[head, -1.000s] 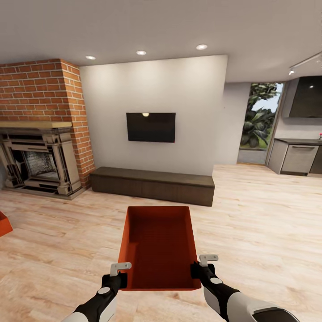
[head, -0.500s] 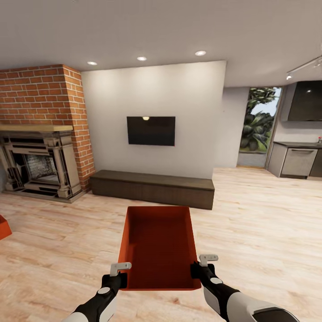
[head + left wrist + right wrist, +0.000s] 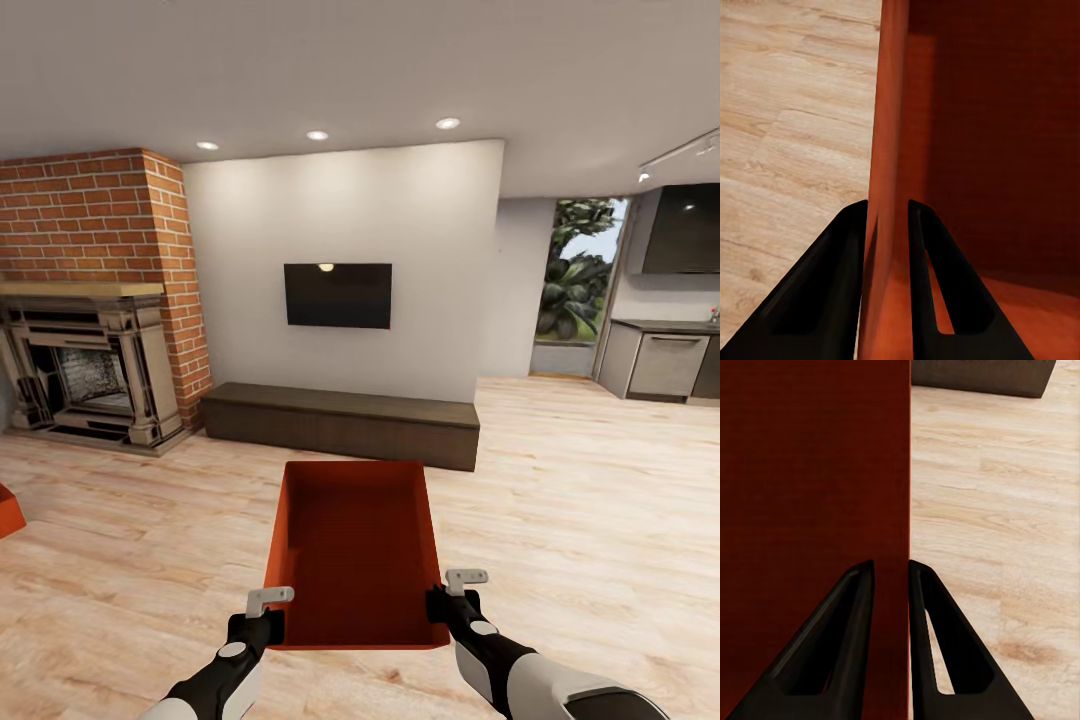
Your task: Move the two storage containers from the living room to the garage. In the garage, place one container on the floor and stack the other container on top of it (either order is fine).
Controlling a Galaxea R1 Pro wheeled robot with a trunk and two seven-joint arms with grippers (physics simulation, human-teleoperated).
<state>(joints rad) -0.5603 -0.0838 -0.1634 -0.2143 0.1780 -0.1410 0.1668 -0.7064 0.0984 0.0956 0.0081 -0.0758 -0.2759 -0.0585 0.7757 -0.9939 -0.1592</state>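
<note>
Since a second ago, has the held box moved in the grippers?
No. The box sits the same between the left gripper and right gripper; only the background shifted.

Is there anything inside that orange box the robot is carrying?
The storage container looks empty: bare red-orange floor and walls. The near corners, where the left gripper and right gripper clamp its side walls, are partly hidden.

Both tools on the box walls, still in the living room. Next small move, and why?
Probably keep both grips and turn the base toward an exit. The left tool and right tool each pinch a wall of the container, held above wood floor, facing the TV wall; no garage visible.
</note>
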